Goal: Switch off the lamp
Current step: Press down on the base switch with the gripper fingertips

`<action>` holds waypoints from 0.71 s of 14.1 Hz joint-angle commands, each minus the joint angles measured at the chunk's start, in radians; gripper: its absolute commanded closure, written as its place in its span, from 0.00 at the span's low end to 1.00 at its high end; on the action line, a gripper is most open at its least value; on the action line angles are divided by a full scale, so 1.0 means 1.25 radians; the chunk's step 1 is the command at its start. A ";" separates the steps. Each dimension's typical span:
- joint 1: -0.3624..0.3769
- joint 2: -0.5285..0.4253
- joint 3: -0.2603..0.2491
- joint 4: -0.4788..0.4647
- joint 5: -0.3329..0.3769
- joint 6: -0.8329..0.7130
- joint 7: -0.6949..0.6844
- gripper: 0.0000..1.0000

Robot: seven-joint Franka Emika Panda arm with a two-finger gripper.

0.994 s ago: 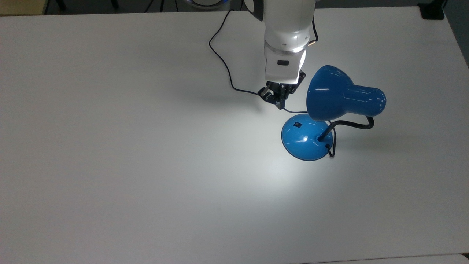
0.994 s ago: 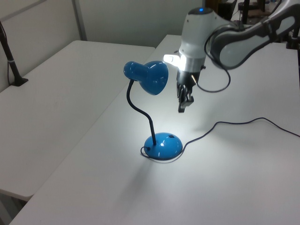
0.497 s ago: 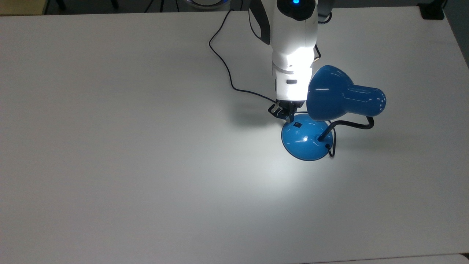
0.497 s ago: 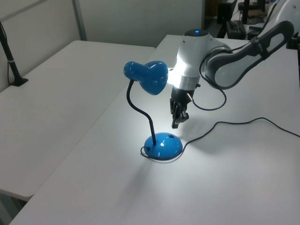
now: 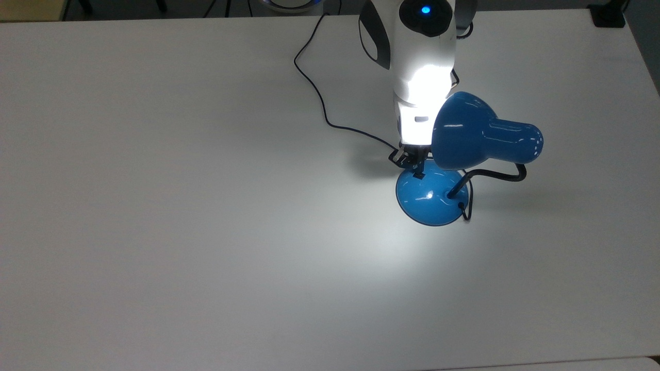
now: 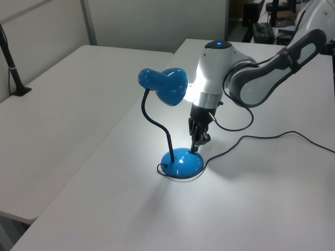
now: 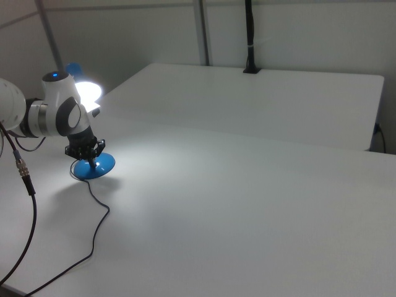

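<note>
Standing near the far right part of the white table (image 5: 154, 206) in the top view, the lamp (image 5: 482, 136) is lit: a bright pool of light spreads over the table below and to the left of its round blue base (image 5: 430, 198) in that view. Its glossy blue shade (image 6: 165, 85) is held high on a bent black gooseneck (image 6: 157, 123), and the shade's open mouth faces the white arm (image 6: 214, 73), whose side glows in the light. The gripper (image 6: 197, 144) points straight down, its tip at the top of the base on the edge nearest the arm, touching it or just above it; which of the two cannot be told. The fingers (image 5: 415, 167) look pressed close together, with nothing between them, and they cover the dark switch on the dome, across from the gooseneck's foot. A dark cord (image 5: 314, 87) runs from the base across the table toward the far edge in the top view; in the right view it trails along the table toward the near edge.
</note>
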 commanded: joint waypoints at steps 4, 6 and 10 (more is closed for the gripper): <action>-0.001 0.022 0.002 -0.007 0.003 0.018 -0.020 1.00; -0.002 0.015 0.002 -0.036 0.003 0.017 -0.018 1.00; -0.014 -0.043 0.000 -0.098 0.004 -0.036 0.006 1.00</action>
